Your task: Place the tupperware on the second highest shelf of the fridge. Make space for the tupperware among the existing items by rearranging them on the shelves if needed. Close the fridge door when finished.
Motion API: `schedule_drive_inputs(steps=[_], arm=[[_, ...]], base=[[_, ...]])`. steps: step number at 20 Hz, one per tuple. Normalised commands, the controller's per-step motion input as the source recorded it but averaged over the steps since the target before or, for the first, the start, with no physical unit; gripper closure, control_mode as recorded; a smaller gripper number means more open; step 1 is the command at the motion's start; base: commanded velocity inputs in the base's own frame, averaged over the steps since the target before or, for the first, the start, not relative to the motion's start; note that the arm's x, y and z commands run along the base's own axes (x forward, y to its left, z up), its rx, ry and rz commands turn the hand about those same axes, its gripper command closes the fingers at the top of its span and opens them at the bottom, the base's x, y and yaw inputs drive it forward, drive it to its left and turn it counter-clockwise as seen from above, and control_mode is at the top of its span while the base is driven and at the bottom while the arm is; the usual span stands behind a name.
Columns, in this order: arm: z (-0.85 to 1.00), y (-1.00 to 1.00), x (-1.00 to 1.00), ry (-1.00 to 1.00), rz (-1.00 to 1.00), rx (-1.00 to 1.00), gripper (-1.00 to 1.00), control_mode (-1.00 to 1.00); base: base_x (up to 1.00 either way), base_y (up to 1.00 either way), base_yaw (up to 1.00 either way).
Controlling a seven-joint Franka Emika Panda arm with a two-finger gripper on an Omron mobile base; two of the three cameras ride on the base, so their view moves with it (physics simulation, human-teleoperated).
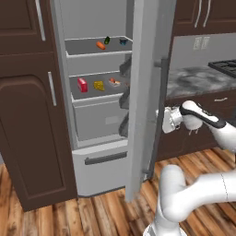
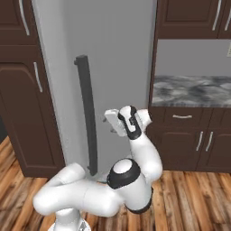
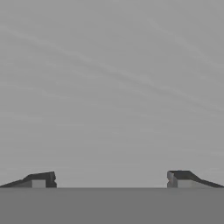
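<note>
Jaws spread wide, facing the upright fridge door (image 2: 113, 67).

Place: home kitchen
Signs: open fridge (image 1: 99, 115) with food shelves, dark cabinets (image 2: 198, 135), marble counter (image 2: 191, 90), stove (image 1: 224, 67), wood floor (image 1: 92, 212)

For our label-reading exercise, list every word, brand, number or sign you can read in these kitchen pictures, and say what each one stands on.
None can be read.
The small red carton on the fridge's middle shelf is too small and blurred to show any print.
The grey fridge door and its long dark handle carry no brand or sign.
The pale wall outlet plate above the marbled grey counter shows no marking.
</note>
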Motion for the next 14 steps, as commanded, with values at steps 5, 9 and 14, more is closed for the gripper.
schedule_drive_inputs(steps=[5,9,14], arm=[[0.07,1.0,0.79,-0.1,-0.4,-0.26,-1.0,-1.0],[0.42,1.0,0.55,-0.04,-0.51,-0.25,-1.0,-1.0],[0.22,0.99,0.64,0.03,-0.46,-0.2,-1.0,-1.0]], base=[[0.0,0.0,0.0],[0.0,0.0,0.0],[0.0,0.0,0.0]])
